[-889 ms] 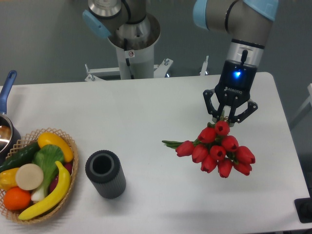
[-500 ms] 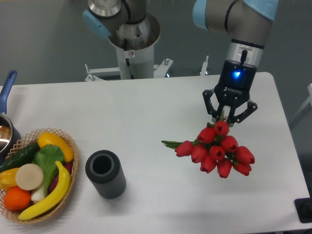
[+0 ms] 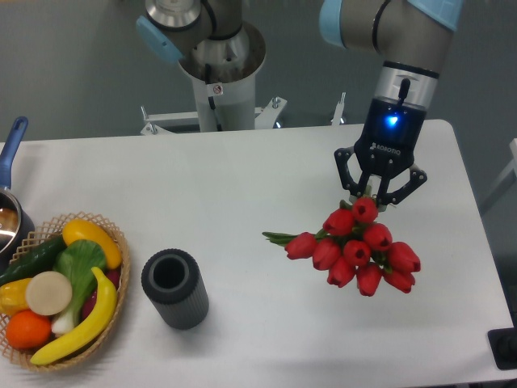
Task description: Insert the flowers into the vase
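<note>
A bunch of red tulips, the flowers (image 3: 355,250), hangs just under my gripper (image 3: 371,196) at the right of the table, with green leaves poking out to the left. The gripper is shut on the bundled stems at the top of the bunch; the stems themselves are hidden behind the buds and fingers. The vase (image 3: 174,288), a dark grey ribbed cylinder, stands upright at the lower left with its mouth open. It is well to the left of the flowers.
A wicker basket (image 3: 113,239) of fruit and vegetables sits at the left edge, close beside the vase. A metal pot with a blue handle (image 3: 11,145) is at the far left. The robot base (image 3: 218,73) stands behind the table.
The gripper and the flowers have shifted slightly left and up. The vase and basket have stayed put.
</note>
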You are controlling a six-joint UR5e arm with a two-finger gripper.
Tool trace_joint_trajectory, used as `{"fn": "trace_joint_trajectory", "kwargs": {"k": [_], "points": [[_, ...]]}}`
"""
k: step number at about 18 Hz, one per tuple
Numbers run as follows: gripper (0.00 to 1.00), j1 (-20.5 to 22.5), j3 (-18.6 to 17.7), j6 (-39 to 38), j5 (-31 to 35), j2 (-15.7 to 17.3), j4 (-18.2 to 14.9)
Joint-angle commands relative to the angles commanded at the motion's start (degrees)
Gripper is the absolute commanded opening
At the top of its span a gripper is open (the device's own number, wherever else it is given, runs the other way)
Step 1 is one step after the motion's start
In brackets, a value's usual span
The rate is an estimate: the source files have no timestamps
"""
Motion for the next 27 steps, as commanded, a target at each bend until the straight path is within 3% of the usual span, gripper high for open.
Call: {"fn": "trace_joint_trajectory", "kwargs": {"k": [7,10,14,23,27], "points": [[0.28,-2.0,-0.8,0.6,-16.3,-0.5,2.0],[0.28,-3.8,-1.2,3.4,-24.1,-1.0,2.0],[0.28,-4.1,-4.4,10.4,-34.2,-1.0,2.0],[0.28,-8.6,-5.0,13.0,-39.6,-0.7,2.1],[0.28,-11.2,-4.3,16.3,-42.2,-2.3,2.3]]}}
